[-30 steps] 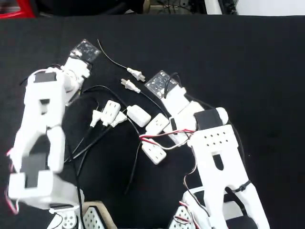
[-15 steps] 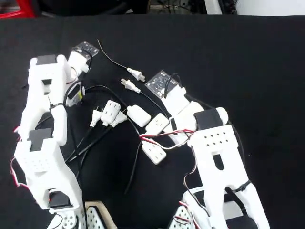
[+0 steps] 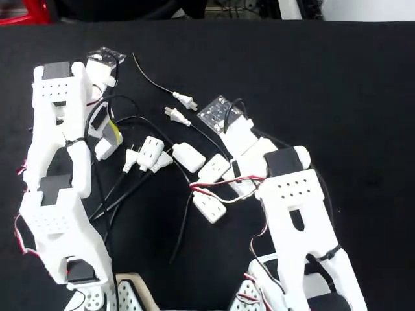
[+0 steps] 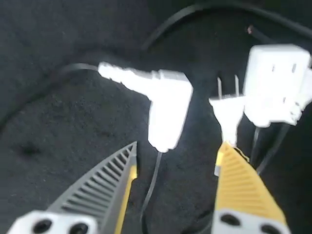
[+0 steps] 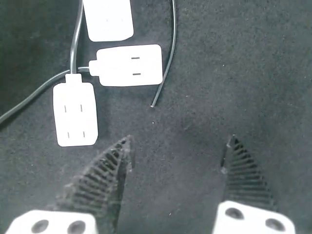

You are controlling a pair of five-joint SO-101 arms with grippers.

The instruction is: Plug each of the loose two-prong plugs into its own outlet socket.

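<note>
Black cloth desk (image 3: 350, 97). Left claw (image 4: 178, 146) spread wide, pinching nothing. White right-angled plug (image 4: 165, 105) on a black cord lies just ahead of the gap between its grey and yellow fingers. Just beside it is a white straight two-prong plug (image 4: 227, 109), metal prongs bare, tail at the yellow fingertip. White outlet block (image 4: 275, 85) near. Right claw (image 5: 180, 140) also spread, over bare cloth, near a white two-slot socket (image 5: 126, 65) and a white four-slot socket (image 5: 75, 113). Upper loose plug (image 3: 186, 100) and lower loose plug (image 3: 177, 116), small, white, on thin black leads, lie unplugged between the arms.
</note>
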